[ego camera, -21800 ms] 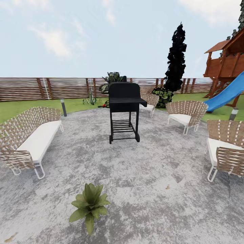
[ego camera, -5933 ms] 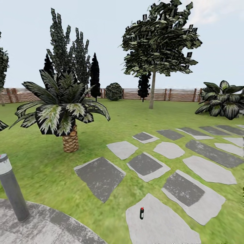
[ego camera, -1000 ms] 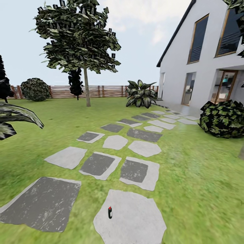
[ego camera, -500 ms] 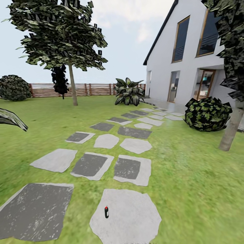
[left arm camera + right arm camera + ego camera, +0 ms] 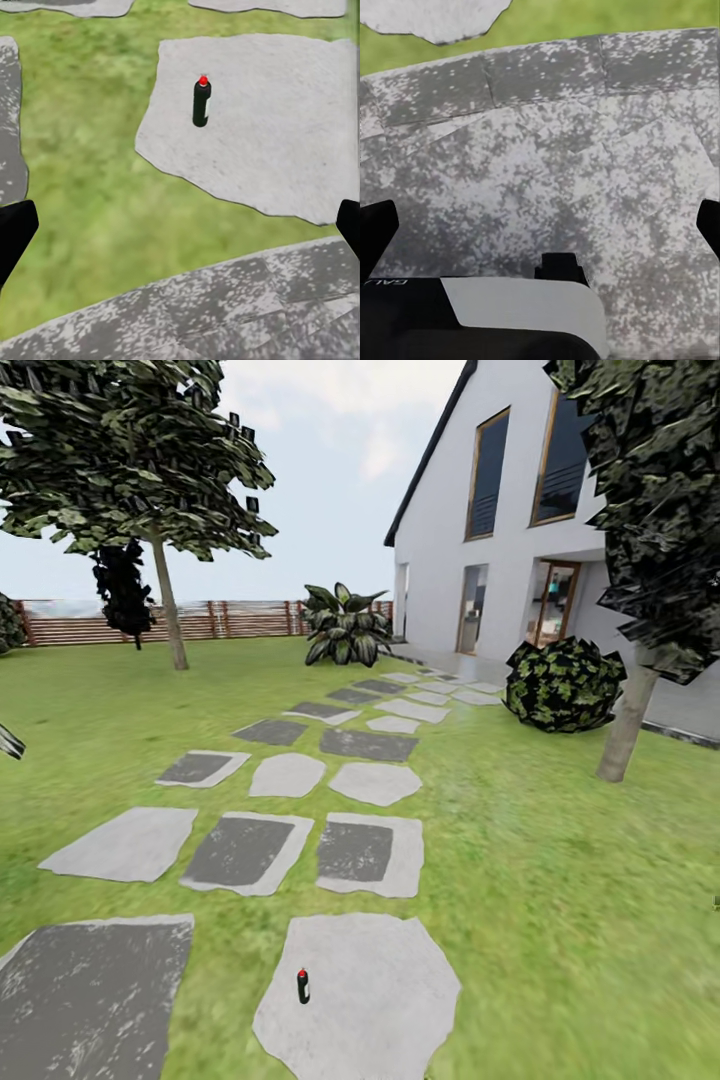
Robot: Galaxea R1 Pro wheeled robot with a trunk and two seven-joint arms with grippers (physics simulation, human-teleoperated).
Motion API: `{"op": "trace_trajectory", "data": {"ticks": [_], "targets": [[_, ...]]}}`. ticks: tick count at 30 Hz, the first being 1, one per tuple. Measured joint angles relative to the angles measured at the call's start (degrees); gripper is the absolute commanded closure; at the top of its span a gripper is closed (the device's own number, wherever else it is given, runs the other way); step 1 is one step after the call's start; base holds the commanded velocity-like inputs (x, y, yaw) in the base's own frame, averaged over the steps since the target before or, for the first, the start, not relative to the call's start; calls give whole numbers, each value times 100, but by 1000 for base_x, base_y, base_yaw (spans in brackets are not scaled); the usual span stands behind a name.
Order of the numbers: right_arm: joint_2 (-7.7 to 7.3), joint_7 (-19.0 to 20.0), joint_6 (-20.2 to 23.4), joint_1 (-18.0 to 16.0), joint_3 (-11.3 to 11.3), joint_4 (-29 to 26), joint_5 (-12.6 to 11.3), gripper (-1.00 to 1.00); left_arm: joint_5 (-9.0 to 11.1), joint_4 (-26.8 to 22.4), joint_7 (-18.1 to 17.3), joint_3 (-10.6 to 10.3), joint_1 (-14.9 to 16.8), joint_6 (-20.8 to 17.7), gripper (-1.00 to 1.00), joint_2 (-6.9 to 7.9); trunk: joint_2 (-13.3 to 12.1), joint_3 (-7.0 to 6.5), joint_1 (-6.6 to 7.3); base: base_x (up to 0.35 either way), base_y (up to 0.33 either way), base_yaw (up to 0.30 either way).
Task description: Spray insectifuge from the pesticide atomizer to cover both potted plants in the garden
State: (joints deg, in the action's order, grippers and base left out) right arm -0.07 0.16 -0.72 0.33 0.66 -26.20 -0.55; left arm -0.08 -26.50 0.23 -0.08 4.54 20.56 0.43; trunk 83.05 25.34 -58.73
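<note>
The pesticide atomizer (image 5: pixel 303 986) stands upright on the nearest pale stepping stone (image 5: pixel 380 1000), close in front of me: a small slim bottle with a dark green body, a pale side stripe and a red tip. In the left wrist view the atomizer (image 5: pixel 201 103) stands ahead of my left gripper (image 5: pixel 180 232), which is open and empty, its dark fingertips (image 5: pixel 15 232) far apart. My right gripper (image 5: pixel 540 232) is open too, hanging over speckled grey paving (image 5: pixel 555 172). The two potted plants are out of view.
A path of grey stepping stones (image 5: pixel 375 782) runs across the lawn to a white house (image 5: pixel 520 530). A round bush (image 5: pixel 563 685) and a tree trunk (image 5: pixel 625 725) stand at the right. A large broad-leaved plant (image 5: pixel 343 625) and a tree (image 5: pixel 165 600) stand farther back, before a wooden fence (image 5: pixel 240 618).
The head view has swung to the right: the house, bush and right-hand tree have come further into the picture. The atomizer still stands on the same stone.
</note>
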Motion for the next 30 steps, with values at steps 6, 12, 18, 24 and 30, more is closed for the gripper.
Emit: {"op": "trace_trajectory", "data": {"ticks": [6, 12, 18, 24, 30], "targets": [[5, 0, 0, 0, 0, 0, 0, -100, 0, 0, -1, 0, 0, 0, -100, 0, 0, 39, 0, 0, 182, -235], [8, 0, 0, 0, 0, 0, 0, -100, 0, 0, 1, 0, 0, 0, -100, 0, 0, 78, 0, 0, 188, -235], [14, -1, 0, 0, -1, 0, 0, -100, 0, 0, 0, 0, 0, 0, -100, 0, 0, 116, 0, 0, 188, -189], [14, -7, 0, 0, -2, 0, 0, -100, 0, 0, 1, 0, 0, 0, -100, 3, 0, 123, 0, 0, 188, -27], [14, -8, 0, 0, -2, 0, 2, -100, 0, 0, 1, 0, 0, 0, -100, 0, 0, 124, 0, 0, 192, -2]]}}
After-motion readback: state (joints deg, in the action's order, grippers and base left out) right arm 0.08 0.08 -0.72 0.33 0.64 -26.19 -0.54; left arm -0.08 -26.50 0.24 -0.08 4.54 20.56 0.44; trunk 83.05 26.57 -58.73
